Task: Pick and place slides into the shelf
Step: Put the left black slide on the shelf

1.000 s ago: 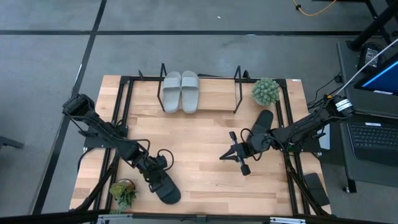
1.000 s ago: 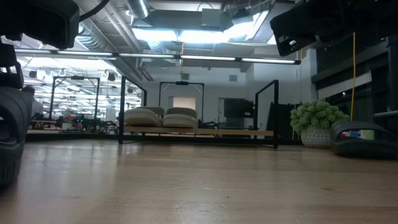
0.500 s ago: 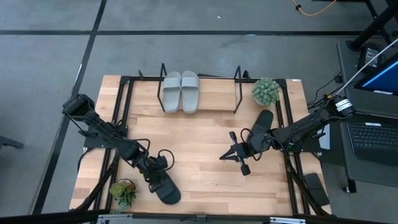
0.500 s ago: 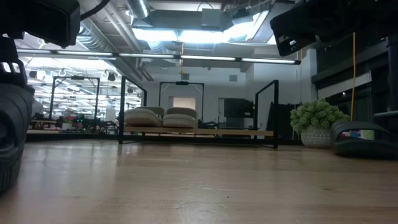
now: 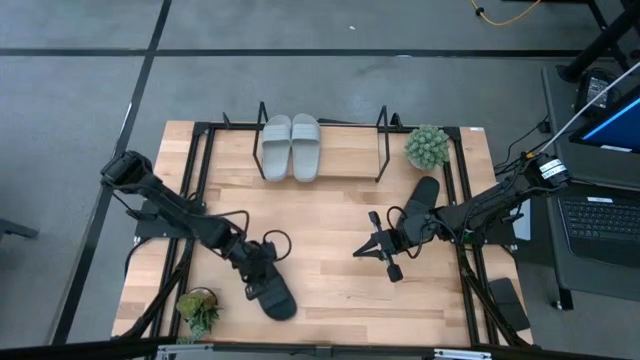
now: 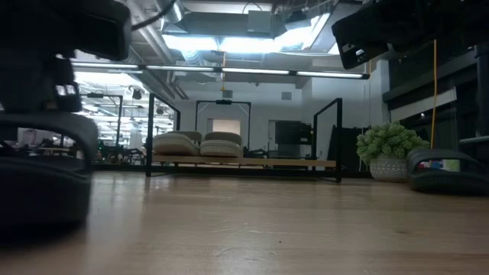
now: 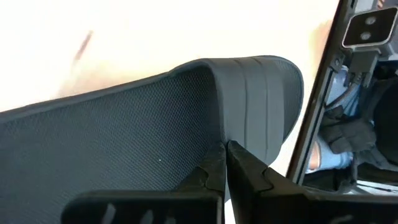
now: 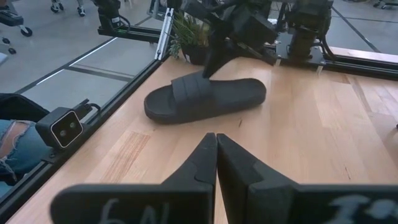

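One black slide (image 5: 275, 297) lies near the table's near-left corner, also seen in the low view (image 6: 42, 183) and the right wrist view (image 8: 205, 96). My left gripper (image 5: 258, 268) stands over it, shut on its strap. The second black slide (image 5: 425, 195) rests on the table's right side by a plant (image 5: 427, 147). Two light grey slides (image 5: 291, 147) sit side by side on the shelf (image 5: 380, 140) at the far edge. My right gripper (image 5: 362, 251) hovers shut over the table's middle right, touching nothing. My left gripper (image 7: 225, 149) pinches the black slide's wide strap (image 7: 255, 106) at its edge between the two fingers. The fingers (image 8: 208, 68) come from above, slanting down from the table's left. The slide's sole (image 8: 242, 93) looks level and low on the table; whether it is lifted clear I cannot tell.
A small potted plant (image 5: 198, 308) stands at the near-left corner, close to the held slide. A black frame (image 5: 200, 170) runs round the table. The shelf's right half (image 5: 350, 150) holds no slides. A laptop (image 5: 600, 215) sits off the table's right edge.
My left gripper has moved a little toward the table's right edge, taking the black slide along by its strap. In the low view the slide has come farther in from the picture's left edge.
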Controlling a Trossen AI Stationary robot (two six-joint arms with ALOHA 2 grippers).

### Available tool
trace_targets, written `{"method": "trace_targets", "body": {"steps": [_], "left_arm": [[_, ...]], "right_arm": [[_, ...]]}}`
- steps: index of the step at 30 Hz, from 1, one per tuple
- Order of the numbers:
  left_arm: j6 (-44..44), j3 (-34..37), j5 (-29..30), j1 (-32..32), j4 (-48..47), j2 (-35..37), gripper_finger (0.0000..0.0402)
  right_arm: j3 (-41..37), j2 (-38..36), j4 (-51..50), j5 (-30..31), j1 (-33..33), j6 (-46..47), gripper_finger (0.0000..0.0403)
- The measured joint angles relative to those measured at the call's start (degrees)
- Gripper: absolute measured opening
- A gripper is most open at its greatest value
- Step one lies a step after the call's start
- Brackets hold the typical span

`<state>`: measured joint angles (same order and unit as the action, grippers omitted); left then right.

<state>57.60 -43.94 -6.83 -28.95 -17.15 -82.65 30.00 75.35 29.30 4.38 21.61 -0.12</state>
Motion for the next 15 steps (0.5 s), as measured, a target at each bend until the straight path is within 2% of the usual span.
{"method": "trace_targets", "body": {"steps": [11,15], "left_arm": [[-12.3,0.0,-3.6,9.9,-0.4,0.0,0.0000],[-16.9,0.0,-5.2,14.3,-0.4,0.0,0.0000]], "right_arm": [[0.0,0.0,0.1,0.0,0.0,-0.3,0.0014],[0.0,0.0,1.9,0.7,0.0,-3.4,0.0014]]}}
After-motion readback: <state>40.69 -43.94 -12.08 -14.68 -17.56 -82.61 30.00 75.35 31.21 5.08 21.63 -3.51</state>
